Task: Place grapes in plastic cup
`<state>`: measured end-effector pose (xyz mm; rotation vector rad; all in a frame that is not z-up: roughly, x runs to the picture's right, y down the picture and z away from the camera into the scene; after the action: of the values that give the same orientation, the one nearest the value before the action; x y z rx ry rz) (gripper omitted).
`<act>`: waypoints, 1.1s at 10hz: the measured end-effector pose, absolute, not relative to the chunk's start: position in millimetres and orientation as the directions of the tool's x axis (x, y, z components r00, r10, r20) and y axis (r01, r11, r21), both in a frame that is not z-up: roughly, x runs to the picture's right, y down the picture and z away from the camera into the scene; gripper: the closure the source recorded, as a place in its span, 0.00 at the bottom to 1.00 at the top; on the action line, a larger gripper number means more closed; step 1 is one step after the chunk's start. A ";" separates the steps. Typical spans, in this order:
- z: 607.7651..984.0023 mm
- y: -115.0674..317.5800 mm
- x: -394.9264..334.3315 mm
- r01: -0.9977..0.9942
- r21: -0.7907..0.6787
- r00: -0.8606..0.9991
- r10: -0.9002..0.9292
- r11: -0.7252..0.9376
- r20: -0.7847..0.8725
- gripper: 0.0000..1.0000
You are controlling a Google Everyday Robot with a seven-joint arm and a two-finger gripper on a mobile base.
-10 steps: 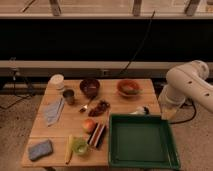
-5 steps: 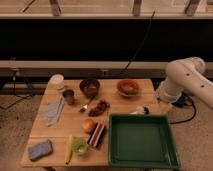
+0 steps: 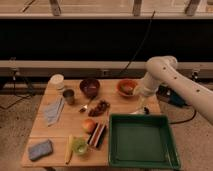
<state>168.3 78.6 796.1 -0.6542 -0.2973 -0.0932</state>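
Note:
The grapes (image 3: 100, 107), a small dark red-purple bunch, lie on the wooden table (image 3: 75, 120) near its middle, just below a dark bowl. The plastic cup (image 3: 79, 146), small and translucent light green, stands near the table's front edge, left of the green tray. My gripper (image 3: 139, 110) hangs from the white arm (image 3: 165, 75) over the table's right part, just behind the tray's far edge and below the orange bowl. It is well to the right of the grapes and far from the cup.
A large green tray (image 3: 142, 156) fills the front right. An orange bowl (image 3: 126, 87), a dark bowl (image 3: 90, 87), a grey metal cup (image 3: 69, 96) and a white container (image 3: 58, 80) stand at the back. An apple (image 3: 89, 125), a cloth (image 3: 53, 111) and a sponge (image 3: 40, 149) lie nearby.
The arm has swung left and down from the table's right side, bringing the gripper in over the table's right part. The objects on the table have not moved.

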 end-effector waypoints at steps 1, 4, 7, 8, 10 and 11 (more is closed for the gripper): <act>804.5 80.9 157.4 0.192 -0.581 0.947 0.006 0.791 0.322 0.35; 833.9 84.2 129.5 0.225 -0.565 0.929 -0.001 0.794 0.369 0.35; 854.9 80.9 105.7 0.250 -0.556 0.922 -0.021 0.793 0.386 0.35; 862.4 80.3 95.5 0.263 -0.554 0.920 -0.033 0.790 0.390 0.35; 870.3 80.3 80.7 0.278 -0.553 0.915 -0.041 0.785 0.401 0.35; 871.8 81.7 77.4 0.279 -0.554 0.912 -0.036 0.784 0.408 0.35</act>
<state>77.4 81.7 871.8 -0.6511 -0.3928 -0.1742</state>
